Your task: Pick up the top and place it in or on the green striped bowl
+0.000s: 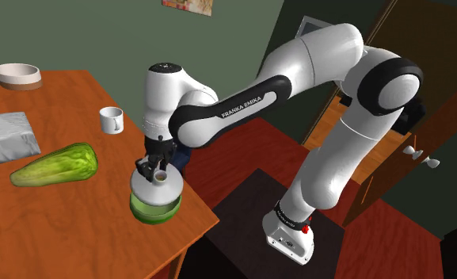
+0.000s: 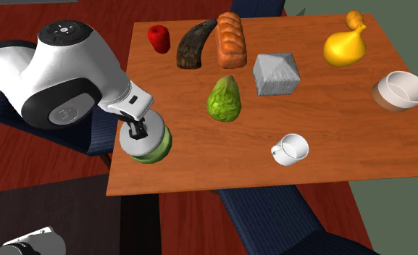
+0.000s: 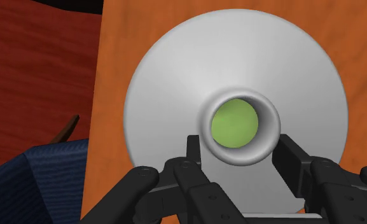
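Observation:
The top (image 3: 175, 83) is a grey cone with a short hollow neck, and green shows through its opening. It rests upside down over the green bowl (image 1: 157, 211), covering most of it, near the table's front corner. My gripper (image 3: 239, 149) comes straight down on it, the two black fingers (image 3: 291, 153) clasping the neck from either side. In the shoulder view my gripper (image 1: 157, 170) stands over the top (image 1: 149, 191). The second exterior view has my gripper (image 2: 136, 130) on the top (image 2: 143, 145), with the bowl (image 2: 161, 145) peeking out beside it.
The wooden table (image 2: 222, 163) also carries a green lettuce (image 2: 224, 99), a white mug (image 2: 292, 149), a grey block (image 2: 276, 73), a beige bowl (image 2: 403, 90), bread (image 2: 230, 39), a dark horn (image 2: 195, 45), a red fruit (image 2: 159, 38) and a yellow gourd (image 2: 345, 45). The table edge lies close to the bowl.

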You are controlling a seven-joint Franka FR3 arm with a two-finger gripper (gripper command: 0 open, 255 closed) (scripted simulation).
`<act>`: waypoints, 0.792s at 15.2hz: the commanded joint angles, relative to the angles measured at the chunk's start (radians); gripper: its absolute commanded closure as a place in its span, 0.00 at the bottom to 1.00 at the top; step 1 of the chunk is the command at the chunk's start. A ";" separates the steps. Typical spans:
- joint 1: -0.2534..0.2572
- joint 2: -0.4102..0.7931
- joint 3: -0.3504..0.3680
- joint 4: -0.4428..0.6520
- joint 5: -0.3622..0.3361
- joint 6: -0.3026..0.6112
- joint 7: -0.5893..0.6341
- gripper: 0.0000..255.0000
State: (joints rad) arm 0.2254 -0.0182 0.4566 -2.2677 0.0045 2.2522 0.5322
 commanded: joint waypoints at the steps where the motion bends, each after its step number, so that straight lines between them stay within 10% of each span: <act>1: 0.001 0.015 0.002 -0.014 -0.009 0.029 0.009 1.00; 12: 0.004 0.090 0.000 -0.050 -0.057 0.131 0.044 1.00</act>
State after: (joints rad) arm 0.2291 0.0678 0.4561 -2.3158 -0.0516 2.3814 0.5756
